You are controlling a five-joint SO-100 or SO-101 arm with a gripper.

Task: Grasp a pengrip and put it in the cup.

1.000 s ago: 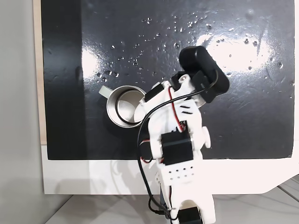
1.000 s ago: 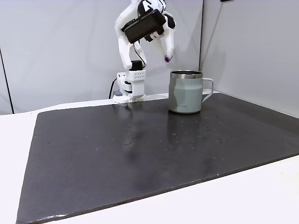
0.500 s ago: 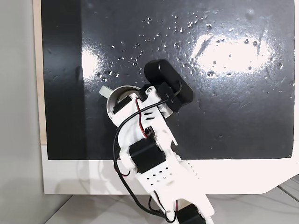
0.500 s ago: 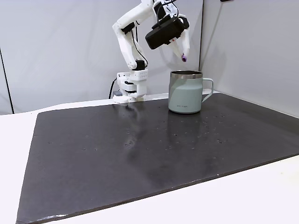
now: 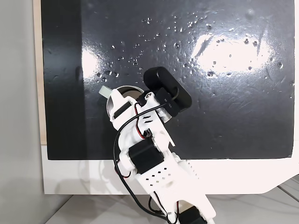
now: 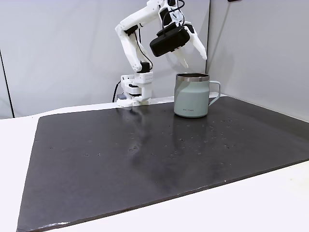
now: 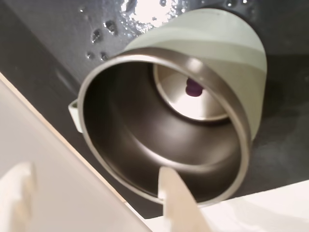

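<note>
The cup (image 6: 191, 96) stands upright at the far side of the black mat, handle to the right in a fixed view. From above, the cup (image 5: 122, 91) is mostly covered by my arm. My gripper (image 6: 193, 54) hangs just above the rim, open, with nothing between its fingers. In the wrist view I look straight down into the cup (image 7: 241, 63). The dark-purple pengrip (image 7: 193, 87) lies on its shiny bottom. One white finger (image 7: 176, 198) reaches over the near rim, and the other finger (image 7: 17, 193) is blurred at the lower left.
The black mat (image 6: 145, 159) spreads wide in front of the cup, with small glare spots and specks. My arm's white base (image 6: 136, 89) stands behind the mat, to the left of the cup. Grey walls close the back and the right.
My gripper swung over the cup with the pengrip held in its tips, then opened. The pengrip has left the fingers and now lies inside the cup.
</note>
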